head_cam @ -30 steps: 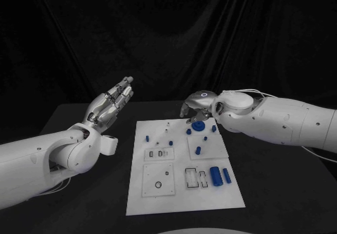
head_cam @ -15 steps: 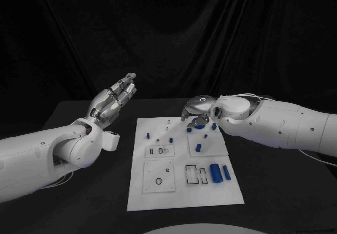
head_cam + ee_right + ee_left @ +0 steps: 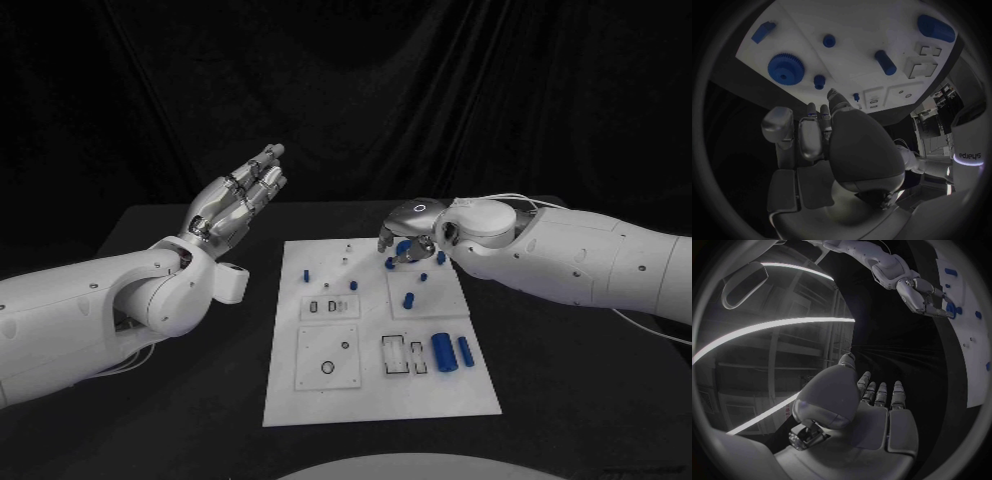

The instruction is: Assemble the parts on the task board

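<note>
The white task board [image 3: 368, 385] lies in the middle of the table. A blue gear [image 3: 786, 68] sits on its far right part, half covered by my right hand [image 3: 408, 234] in the head view. That hand hangs just over the gear with its fingers [image 3: 817, 131] pointing down and apart, holding nothing; the gear lies free ahead of them. Off the board's left side, my left hand [image 3: 238, 203] is raised with straight fingers [image 3: 879, 392] and is empty. The left wrist view shows the right hand [image 3: 924, 292] above the gear [image 3: 951, 309].
Small blue pegs [image 3: 306, 274] [image 3: 410, 300] stand on the board. A thick blue cylinder [image 3: 443, 355] and a thinner one [image 3: 466, 350] lie at its right edge beside rectangular slots [image 3: 392, 356]. Black table surrounds the board.
My right hand has come down a little closer onto the blue gear. My left hand has risen slightly and stays flat.
</note>
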Available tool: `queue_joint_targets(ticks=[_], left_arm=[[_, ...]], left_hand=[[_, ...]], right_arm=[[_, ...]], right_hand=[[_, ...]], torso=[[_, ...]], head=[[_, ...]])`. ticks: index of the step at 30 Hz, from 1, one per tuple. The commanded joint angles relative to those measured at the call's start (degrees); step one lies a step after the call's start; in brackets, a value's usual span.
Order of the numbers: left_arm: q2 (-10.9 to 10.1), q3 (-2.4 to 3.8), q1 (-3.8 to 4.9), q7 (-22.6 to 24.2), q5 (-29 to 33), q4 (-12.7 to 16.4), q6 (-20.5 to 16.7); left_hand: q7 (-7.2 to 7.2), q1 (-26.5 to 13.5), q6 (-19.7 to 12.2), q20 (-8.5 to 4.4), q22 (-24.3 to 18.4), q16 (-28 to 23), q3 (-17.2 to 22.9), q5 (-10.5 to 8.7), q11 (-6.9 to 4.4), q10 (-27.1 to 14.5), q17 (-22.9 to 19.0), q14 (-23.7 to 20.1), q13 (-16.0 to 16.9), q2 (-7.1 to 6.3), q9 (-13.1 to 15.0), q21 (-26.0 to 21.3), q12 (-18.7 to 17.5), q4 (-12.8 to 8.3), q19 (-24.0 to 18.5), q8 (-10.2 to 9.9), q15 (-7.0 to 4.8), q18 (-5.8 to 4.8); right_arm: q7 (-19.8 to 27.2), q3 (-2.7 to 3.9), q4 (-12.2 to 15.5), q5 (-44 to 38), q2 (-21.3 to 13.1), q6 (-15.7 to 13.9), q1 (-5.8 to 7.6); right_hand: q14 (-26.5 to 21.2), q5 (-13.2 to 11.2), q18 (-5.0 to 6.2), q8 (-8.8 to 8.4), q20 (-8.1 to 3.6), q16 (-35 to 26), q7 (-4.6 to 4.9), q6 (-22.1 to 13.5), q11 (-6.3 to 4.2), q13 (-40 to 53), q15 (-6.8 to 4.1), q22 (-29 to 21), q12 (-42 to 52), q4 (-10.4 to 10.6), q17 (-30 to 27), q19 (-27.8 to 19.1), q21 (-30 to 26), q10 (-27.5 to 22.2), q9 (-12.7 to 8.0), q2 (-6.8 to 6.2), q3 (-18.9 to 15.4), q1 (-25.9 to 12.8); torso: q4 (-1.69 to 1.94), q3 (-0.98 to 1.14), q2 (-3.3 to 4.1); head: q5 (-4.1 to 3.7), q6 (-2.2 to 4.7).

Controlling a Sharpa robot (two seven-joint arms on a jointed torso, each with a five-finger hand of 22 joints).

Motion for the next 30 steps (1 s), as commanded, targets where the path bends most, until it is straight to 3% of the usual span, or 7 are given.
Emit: queue_joint_targets(ticks=[1, 18, 30], left_arm=[[0.11, 0.06, -0.05, 1.91, -0.22, 0.02, 1.1], [-0.02, 0.05, -0.15, 1.52, -0.22, -0.11, 1.62], [0.01, 0.05, -0.26, 1.02, -0.22, -0.25, 2.42]], left_hand=[[0.39, 0.63, 0.13, 0.67, -0.09, -0.21, 0.35, 0.4, 0.49, 0.15, -0.07, -0.13, -0.03, 0.08, 0.04, -0.34, -0.33, 0.12, 0.05, 0.34, 0.46, 0.55], [0.58, 0.85, 0.26, 1.32, -0.09, -0.21, 0.37, 0.51, 0.7, 0.2, -0.07, -0.13, -0.02, 0.08, 0.05, -0.34, -0.31, 0.09, 0.05, 0.36, 0.75, 0.84], [0.69, 1.32, 0.33, 2.04, -0.09, -0.21, 0.52, 0.79, 0.77, 0.22, -0.07, -0.13, -0.01, 0.09, 0.06, -0.34, -0.31, 0.0, 0.05, 0.37, 1.03, 1.09]], right_arm=[[-1.28, 0.04, -0.48, -0.75, 0.22, 0.7, -0.33], [0.31, 0.05, -4.06, -0.75, 1.85, -1.45, -2.31], [3.49, 0.05, -6.58, -0.53, 3.03, -5.02, -3.43]], right_hand=[[1.58, 0.87, -0.51, -0.4, 0.01, 0.13, -0.03, -0.54, -0.01, 0.01, -0.14, 0.14, -0.44, -0.22, 0.04, -0.48, 0.29, -0.61, -0.11, -0.35, 0.6, 0.11], [1.41, 4.77, -0.52, -0.29, 0.13, 0.18, 0.2, 0.7, 0.06, 0.24, -0.05, 1.13, -0.22, -1.9, 0.35, -1.14, 0.67, -0.03, 0.22, -0.23, 3.46, 1.13], [1.18, 5.1, -0.49, 1.71, 0.03, 0.09, 0.48, 4.6, -0.42, 0.55, -0.28, 1.82, 1.33, -2.25, 0.41, -1.68, 0.76, 3.19, 2.0, -0.19, 6.77, 1.18]], torso=[[0.02, -0.02, 0.03], [0.04, -0.05, -0.03], [0.05, -0.03, -0.02]], head=[[-0.13, -0.08], [-0.18, -0.43], [-0.1, -0.79]])
